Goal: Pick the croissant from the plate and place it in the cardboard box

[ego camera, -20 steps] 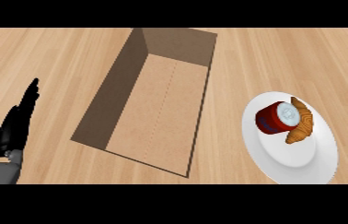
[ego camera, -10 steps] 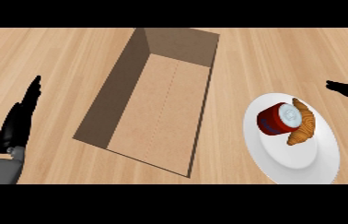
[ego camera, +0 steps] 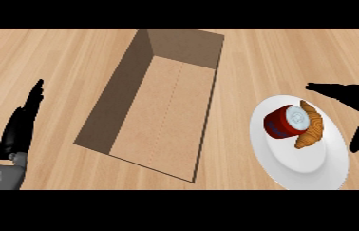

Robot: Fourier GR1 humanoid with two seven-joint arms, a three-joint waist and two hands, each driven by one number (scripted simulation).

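One wooden surface [ego camera: 63,49] holds it all. The open cardboard box [ego camera: 161,111] lies centre, the white plate [ego camera: 301,166] at its four o'clock. My left robot hand [ego camera: 17,130] rests open at nine o'clock; my right robot hand [ego camera: 333,90], fingers straight and empty, hovers at the plate's one o'clock. Against the red can [ego camera: 284,123], at its three o'clock, lies the croissant [ego camera: 313,125]. I judge it light, flaky, crushable; pinch its thick middle.

Our croissant [ego camera: 310,126] lies against a red can [ego camera: 283,122] on the plate [ego camera: 303,164], right of the box [ego camera: 165,106]. Our right hand [ego camera: 341,92] hovers near, fingers [ego camera: 324,88] straight; left hand [ego camera: 20,128] rests at left.
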